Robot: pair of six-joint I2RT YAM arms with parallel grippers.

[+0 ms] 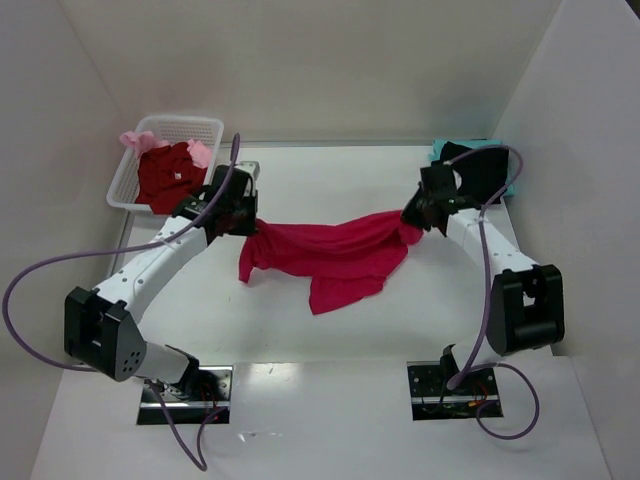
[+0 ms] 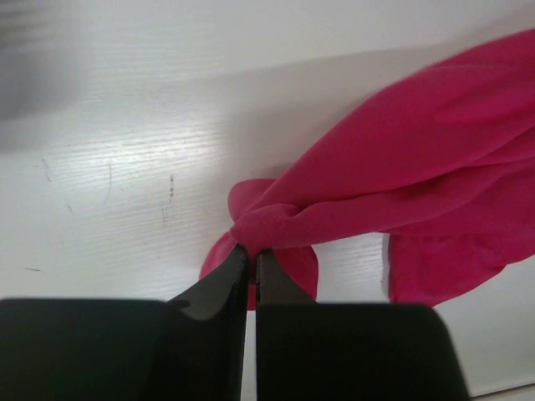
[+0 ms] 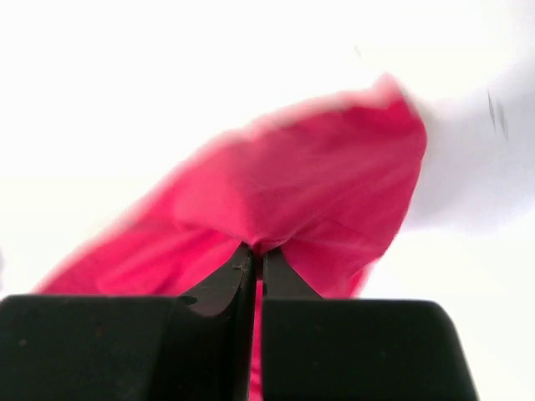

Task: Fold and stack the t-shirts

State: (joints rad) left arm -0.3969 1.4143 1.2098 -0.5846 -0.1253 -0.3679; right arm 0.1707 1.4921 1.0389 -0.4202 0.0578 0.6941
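While arms (image 1: 160,265) reach inward, left gripper (image 2: 252,252) and right gripper (image 3: 256,250) seemingly pinch t-shirt (image 1: 335,255).

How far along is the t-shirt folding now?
Done, seemingly: a black cloth t-shirt lies over a teal one at the far right. In hand: the bright crimson-pink cloth t-shirt, unfolded, left and right jaws shut on its ends. Left: dark red tee and pale pink tee in the white plastic lattice basket.
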